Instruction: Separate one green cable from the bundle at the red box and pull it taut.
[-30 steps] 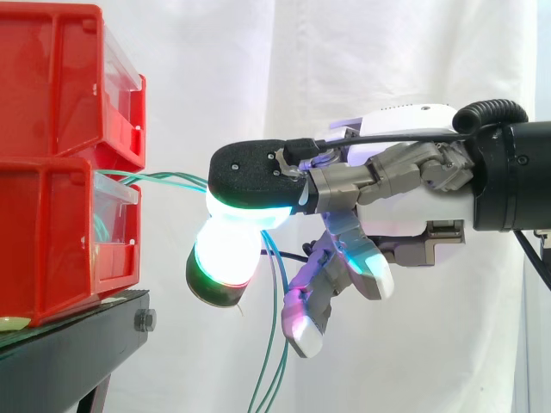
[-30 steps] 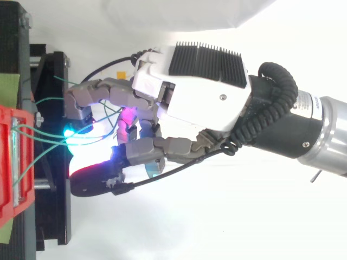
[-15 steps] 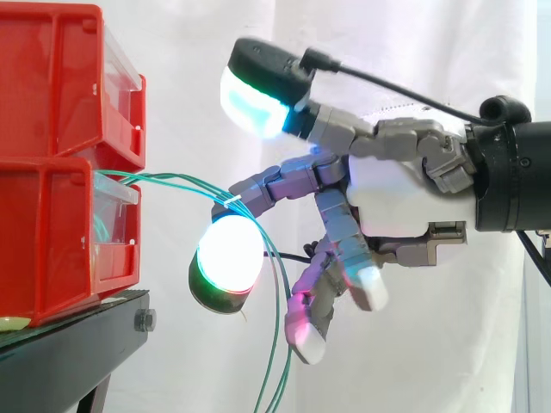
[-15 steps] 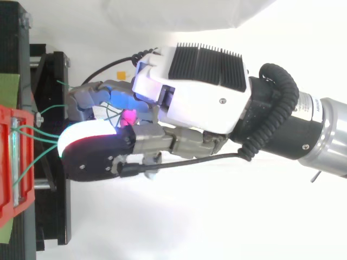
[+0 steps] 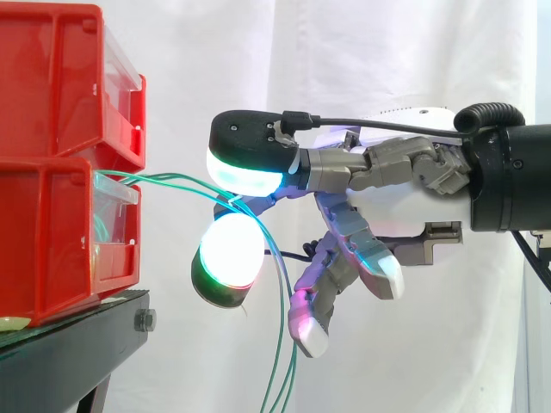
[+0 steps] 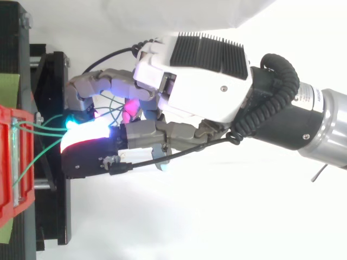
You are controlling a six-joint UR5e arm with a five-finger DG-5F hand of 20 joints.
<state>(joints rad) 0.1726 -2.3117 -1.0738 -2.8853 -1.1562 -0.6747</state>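
White curtain (image 5: pixel 215 52), robot hand (image 5: pixel 413 206) reclosed on green cables (image 5: pixel 175 179)

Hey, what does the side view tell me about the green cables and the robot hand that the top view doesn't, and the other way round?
Side view: the green cables leave the lower red bin, reach the robot hand, then droop slack toward the bottom edge. Top view: the cables fan apart sideways between the bin's edge and the robot hand, crossing above the black stand. Both: the robot hand is at the cables close to the bin, and none looks taut yet.
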